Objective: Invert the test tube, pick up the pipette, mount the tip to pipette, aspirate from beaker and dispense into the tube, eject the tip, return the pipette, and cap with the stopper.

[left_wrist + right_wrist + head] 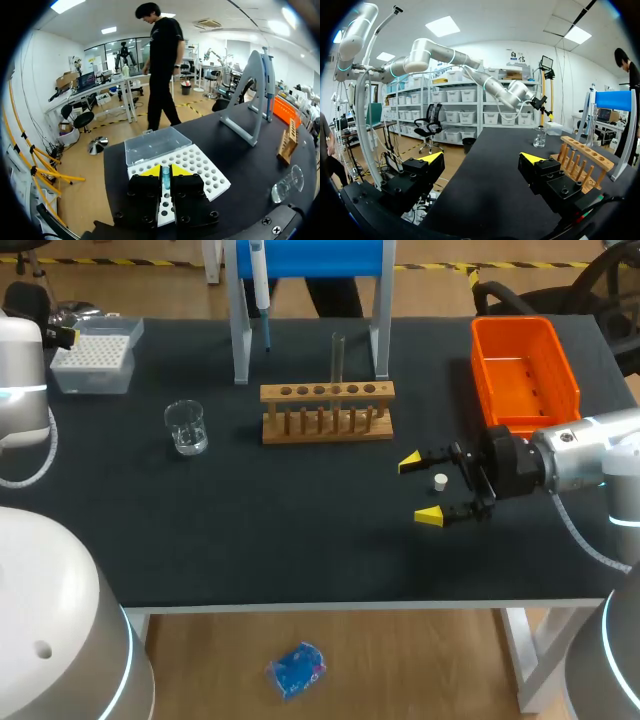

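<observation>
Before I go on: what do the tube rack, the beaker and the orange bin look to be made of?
Tube rack: wood, likely unvarnished; pale tan, matt, with dowel pegs.
Beaker: clear glass or hard plastic, cannot tell which; see-through with bright glints.
Orange bin: probably moulded plastic; uniform colour and smooth, slightly glossy walls.

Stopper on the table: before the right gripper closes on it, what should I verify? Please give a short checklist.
1. The stopper lies between the fingers of the right gripper: not yet.
2. The right gripper is open: ok.
3. The test tube stands upright in the rack: ok.
4. Liquid in the test tube: cannot tell.
5. The pipette hangs on its stand: ok.
6. The left gripper is far off, over the tip box, shut on a blue tip: ok.
</observation>
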Robot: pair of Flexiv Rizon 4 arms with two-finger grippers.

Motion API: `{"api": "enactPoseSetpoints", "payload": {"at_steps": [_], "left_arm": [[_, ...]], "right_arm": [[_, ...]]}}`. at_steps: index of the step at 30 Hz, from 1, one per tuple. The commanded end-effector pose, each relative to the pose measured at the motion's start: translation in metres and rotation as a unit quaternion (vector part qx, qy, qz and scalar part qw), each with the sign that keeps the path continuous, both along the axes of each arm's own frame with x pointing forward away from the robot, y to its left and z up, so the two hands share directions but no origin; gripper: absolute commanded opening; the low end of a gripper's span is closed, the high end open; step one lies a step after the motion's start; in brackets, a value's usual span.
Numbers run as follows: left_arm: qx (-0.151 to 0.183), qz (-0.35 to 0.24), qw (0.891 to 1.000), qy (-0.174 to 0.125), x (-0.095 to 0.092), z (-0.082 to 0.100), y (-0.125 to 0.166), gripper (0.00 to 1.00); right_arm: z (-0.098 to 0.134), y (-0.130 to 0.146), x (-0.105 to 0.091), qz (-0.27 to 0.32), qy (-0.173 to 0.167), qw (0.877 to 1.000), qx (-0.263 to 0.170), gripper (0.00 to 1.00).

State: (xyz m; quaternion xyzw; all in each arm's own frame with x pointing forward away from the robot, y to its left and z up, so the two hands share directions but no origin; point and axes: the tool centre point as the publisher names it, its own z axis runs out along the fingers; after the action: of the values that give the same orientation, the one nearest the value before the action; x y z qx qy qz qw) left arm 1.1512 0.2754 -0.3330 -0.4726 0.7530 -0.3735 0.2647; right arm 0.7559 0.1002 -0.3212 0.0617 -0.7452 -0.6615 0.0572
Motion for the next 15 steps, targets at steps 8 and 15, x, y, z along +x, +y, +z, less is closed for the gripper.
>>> {"api": "enactPoseSetpoints", "payload": {"at_steps": [8, 15], "left_arm": [[0.0, 0.002, 1.0, -0.011, -0.012, 0.024, -0.005, 0.0], [0.006, -0.002, 1.0, -0.019, -0.019, 0.041, -0.011, 0.0]], "right_arm": [[0.0, 0.0, -0.001, -0.001, 0.0, 1.0, 0.0, 1.0], [0.0, 0.0, -0.001, -0.001, 0.0, 1.0, 0.0, 1.0]]}}
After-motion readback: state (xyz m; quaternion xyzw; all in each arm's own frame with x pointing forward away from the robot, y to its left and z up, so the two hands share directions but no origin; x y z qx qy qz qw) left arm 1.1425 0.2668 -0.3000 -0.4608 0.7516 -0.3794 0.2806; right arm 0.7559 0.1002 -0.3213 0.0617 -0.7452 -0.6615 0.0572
